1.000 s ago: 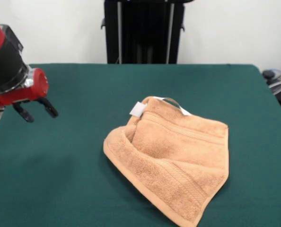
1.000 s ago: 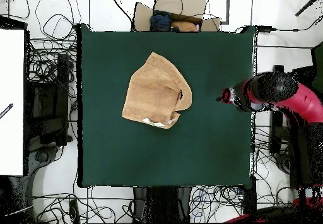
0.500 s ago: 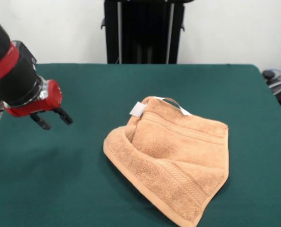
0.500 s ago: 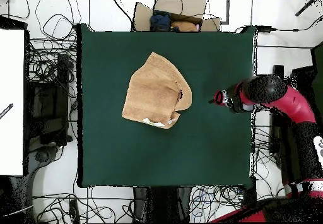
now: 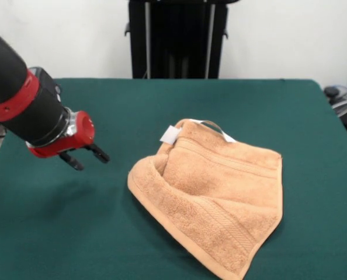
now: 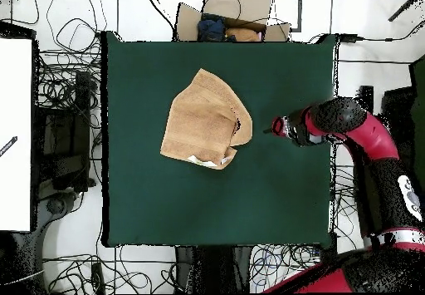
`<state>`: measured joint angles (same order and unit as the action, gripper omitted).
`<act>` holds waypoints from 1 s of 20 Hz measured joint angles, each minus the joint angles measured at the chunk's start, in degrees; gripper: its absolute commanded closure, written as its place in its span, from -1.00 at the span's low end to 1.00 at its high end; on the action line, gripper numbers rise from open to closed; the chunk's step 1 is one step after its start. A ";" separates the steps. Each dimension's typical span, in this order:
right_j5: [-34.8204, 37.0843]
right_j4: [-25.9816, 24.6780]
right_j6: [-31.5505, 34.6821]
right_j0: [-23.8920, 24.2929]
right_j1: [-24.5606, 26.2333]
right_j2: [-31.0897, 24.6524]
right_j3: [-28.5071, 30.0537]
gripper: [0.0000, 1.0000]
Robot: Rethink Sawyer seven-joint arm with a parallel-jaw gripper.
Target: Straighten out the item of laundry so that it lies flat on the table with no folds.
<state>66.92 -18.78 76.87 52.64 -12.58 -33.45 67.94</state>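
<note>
Now the gripper (image 5: 86, 158) is hovering over bare green table (image 5: 56, 233), fingers parted and holding nothing. Nearby, the peach towel (image 5: 214, 198) is lying mid-table, its near-left edge folded over, open felt surrounding it.

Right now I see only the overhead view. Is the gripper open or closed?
Observer: Open. The front view shows the gripper with two black fingers spread apart, holding nothing.
Operator: Does it touch the table?
Observer: No. It hangs above the table, beside the towel and apart from it.
Operator: Where does the fold rise?
Observer: On the towel's side nearest the gripper, a flap curls up and over, just below the white tag.
</note>
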 measured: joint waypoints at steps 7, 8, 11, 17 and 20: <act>0.00 1.47 0.00 0.02 0.61 -1.27 -0.01 -1.00; 0.00 1.54 0.00 0.01 0.61 -1.42 -0.01 -1.00; 0.01 1.78 0.00 -0.09 0.61 -1.84 -0.01 -1.00; -0.04 1.78 0.00 -0.16 0.61 -1.85 -0.01 -1.00; -0.56 1.78 0.00 -0.15 0.62 -1.87 -0.01 -1.00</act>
<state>66.36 -17.00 76.87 52.49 -11.96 -35.31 67.93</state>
